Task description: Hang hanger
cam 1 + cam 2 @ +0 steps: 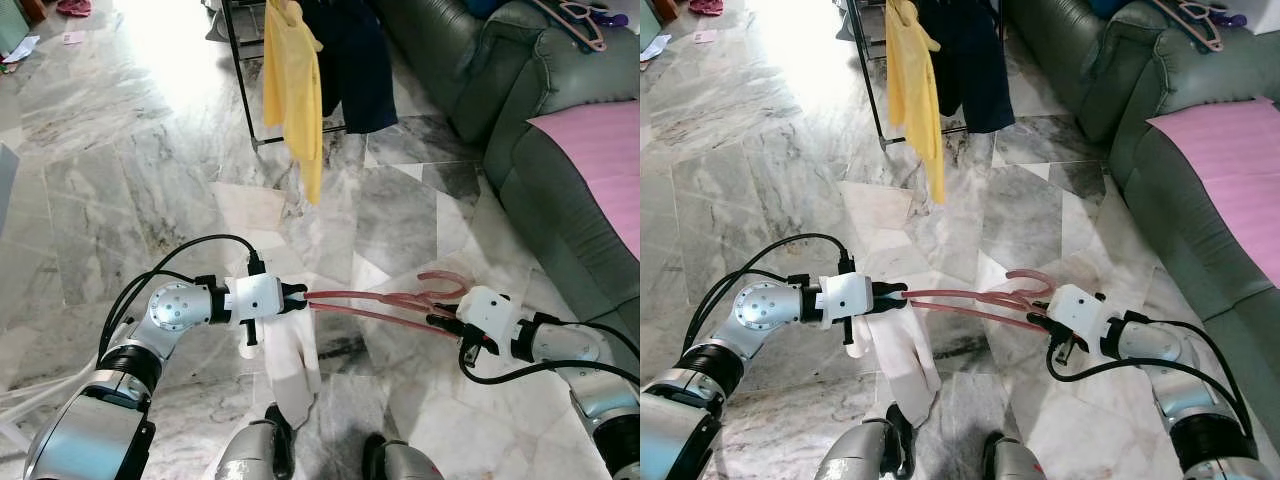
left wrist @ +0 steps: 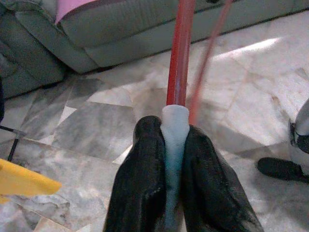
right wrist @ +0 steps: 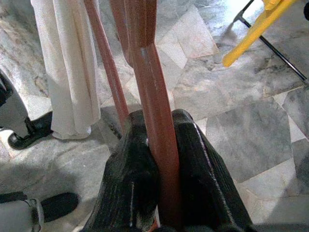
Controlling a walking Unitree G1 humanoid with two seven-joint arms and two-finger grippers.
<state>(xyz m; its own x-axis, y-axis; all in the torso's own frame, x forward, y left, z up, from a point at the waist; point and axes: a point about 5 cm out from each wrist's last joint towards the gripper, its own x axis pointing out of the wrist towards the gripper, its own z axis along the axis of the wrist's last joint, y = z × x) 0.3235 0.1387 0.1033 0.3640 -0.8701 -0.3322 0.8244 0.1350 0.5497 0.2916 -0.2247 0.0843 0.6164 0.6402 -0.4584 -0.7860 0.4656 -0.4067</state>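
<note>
Hanger [image 1: 375, 300], pinkish-red, is stretched level between my two grippers above the marble floor [image 1: 120, 200], its hook curling up near the right one. My left gripper [image 1: 300, 297] is clamped narrow on one end of it, and in the left wrist view I see the black fingers [image 2: 145, 188] pinching a pale sleeve on the bar. A separate white cloth extends below the left gripper, almost to the robot's feet. My right gripper [image 1: 440, 322] is closed tight on the other end, near the hook; the right wrist view shows the red bar squeezed between both fingers [image 3: 133, 188].

Ahead of me stands a black clothes rack [image 1: 238, 75] with a yellow garment [image 1: 295, 90] and a dark garment [image 1: 355, 65] hanging from it. A green sofa [image 1: 520, 110] runs along my right, with a pink sheet [image 1: 600, 160] laid on it and some spare hangers [image 1: 580, 20] resting on its back.
</note>
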